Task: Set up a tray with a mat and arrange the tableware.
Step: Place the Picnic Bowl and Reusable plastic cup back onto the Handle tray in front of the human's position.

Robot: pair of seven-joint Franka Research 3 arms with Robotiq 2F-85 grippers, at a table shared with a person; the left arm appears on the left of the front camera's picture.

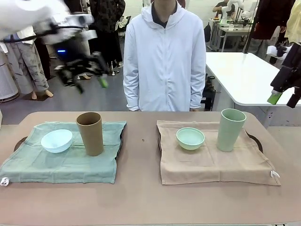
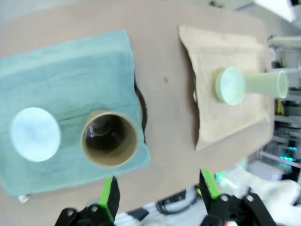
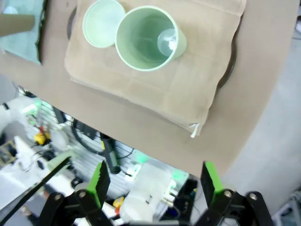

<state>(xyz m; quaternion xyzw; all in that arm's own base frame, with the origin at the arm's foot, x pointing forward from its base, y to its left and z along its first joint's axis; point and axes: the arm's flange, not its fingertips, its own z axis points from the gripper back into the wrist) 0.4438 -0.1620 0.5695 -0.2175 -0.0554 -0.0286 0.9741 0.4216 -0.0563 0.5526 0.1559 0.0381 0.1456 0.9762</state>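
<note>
Two trays carry mats. On the teal mat point(image 1: 70, 160) sit a pale blue bowl point(image 1: 56, 140) and an upright brown cup point(image 1: 90, 133). The beige mat point(image 1: 211, 162) holds a mint green bowl point(image 1: 190, 138) and an upright pale green cup point(image 1: 230, 129). My left gripper point(image 1: 89, 77) hangs blurred high above the left tray, open and empty. From its wrist I look down on the brown cup point(image 2: 111, 139) and blue bowl point(image 2: 35, 134), with the gripper point(image 2: 160, 193) open. My right gripper point(image 1: 284, 96) hovers open off the table's right end. Its wrist view shows the gripper point(image 3: 154, 181) open, above the green cup point(image 3: 146, 37) and mint bowl point(image 3: 102, 16).
A person in a white jacket point(image 1: 164, 56) stands at the far side, hands not in view. Dark tray rims point(image 1: 256, 140) peek out from under the mats. Bare brown tabletop point(image 1: 141, 155) runs between the trays and along the front. A white table point(image 1: 240, 75) stands behind on the right.
</note>
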